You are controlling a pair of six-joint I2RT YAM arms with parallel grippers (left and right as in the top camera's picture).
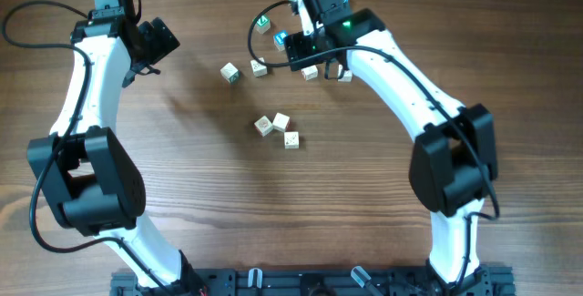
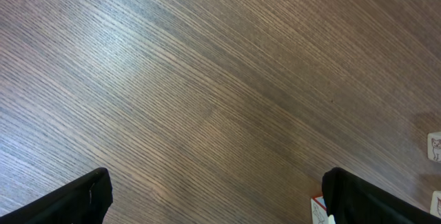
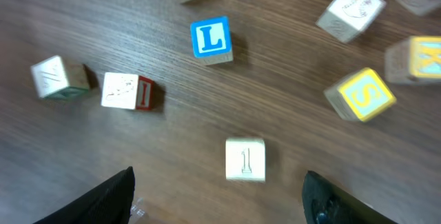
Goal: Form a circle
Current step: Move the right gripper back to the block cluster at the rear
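A circle of cubes is not in view; the small wooden cubes lie loose. Three cream cubes [image 1: 278, 128] sit together mid-table, with two more [image 1: 244, 70] farther back left. My right gripper [image 1: 298, 53] [image 3: 217, 203] hangs open over the back group. A cream cube marked "1" [image 3: 245, 160] lies on the wood just ahead of its fingertips, touching neither. To its right are a yellow "S" cube [image 3: 362, 94] and a yellow "K" cube [image 3: 417, 58]. My left gripper [image 1: 157, 41] [image 2: 220, 207] is open and empty over bare wood at the back left.
A blue "L" cube [image 3: 211, 40] [image 1: 281, 39] and green cubes [image 1: 262, 25] lie beyond the right gripper. Two cream cubes [image 3: 96, 86] sit to its left. A red-edged cube [image 2: 317, 211] shows beside the left gripper's right finger. A black cable [image 1: 255, 36] loops nearby.
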